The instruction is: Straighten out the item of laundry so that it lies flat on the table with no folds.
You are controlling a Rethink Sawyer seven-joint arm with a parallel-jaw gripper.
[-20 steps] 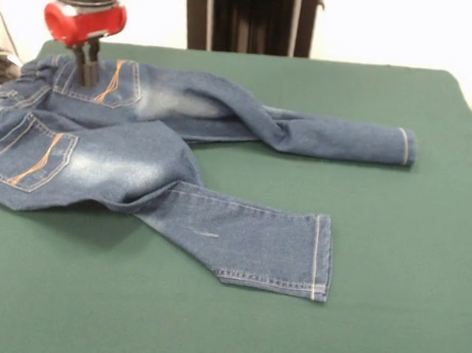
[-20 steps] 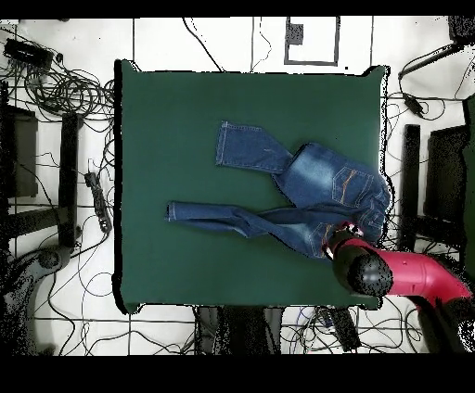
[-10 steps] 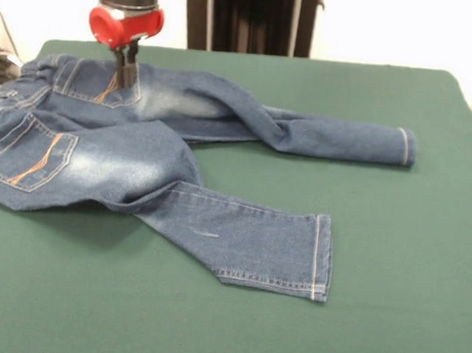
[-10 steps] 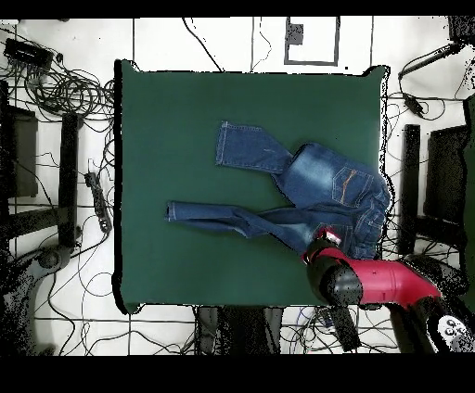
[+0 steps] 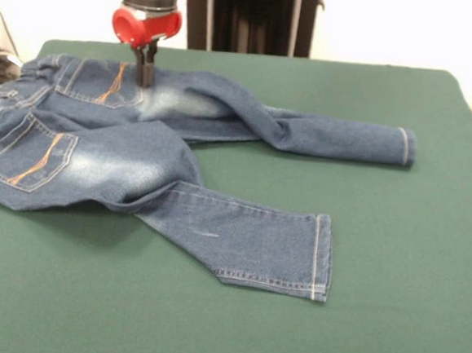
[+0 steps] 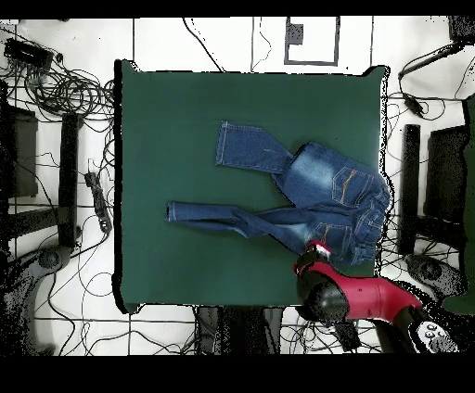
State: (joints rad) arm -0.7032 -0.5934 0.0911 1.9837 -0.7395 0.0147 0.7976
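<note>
- A small pair of blue denim jeans [image 5: 132, 148] lies rumpled on the green bench [image 5: 393, 262], back side up, with orange stitching on both back pockets and pale faded patches across the seat.
- In the front view, the waistband is bunched at the picture's left edge, close to the bench's side; the two legs run out to the right and spread apart.
- The far leg stretches nearly straight toward the right, its hem standing up slightly at the end, with a twist of folds where it leaves the seat.
- The near leg angles toward the camera and lies mostly flat, its cuff stitched in pale thread; the seat above it humps up and overlaps it.
- The red-collared arm comes down over the far part of the seat, and the jaws [image 5: 146, 73] sit narrow and pressed together, their dark tips meeting the denim just beside the far back pocket; whether any cloth is pinched between them cannot be told.
- From overhead, the jeans [image 6: 306, 199] reach from the right edge of the bench [image 6: 186, 120] well past its middle, the legs pointing left, while the red arm reaches in from the lower edge, its end [image 6: 318, 248] over the waist end of the garment.
- Cables trail across the white floor around the bench.
</note>
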